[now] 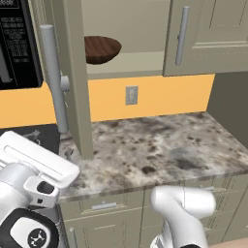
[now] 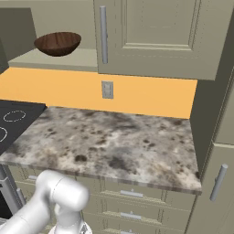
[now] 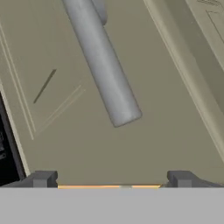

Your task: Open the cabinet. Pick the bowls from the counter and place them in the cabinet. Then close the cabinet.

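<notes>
Wooden bowl (image 1: 101,48) sits in the open cabinet (image 1: 76,87); tabletop (image 1: 160,145) bare; jaws apart near the door handle (image 3: 103,63); closing remains.

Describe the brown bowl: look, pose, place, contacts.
The brown bowl is wide and shallow, with dark wood-grain streaks, so it looks wooden. It sits upright, rim up, on the pale shelf inside the open cabinet, toward the left end of the opening. Nothing shows inside it from these angles. Only the shelf touches it; the open door's edge partly hides it in the left base view.
</notes>
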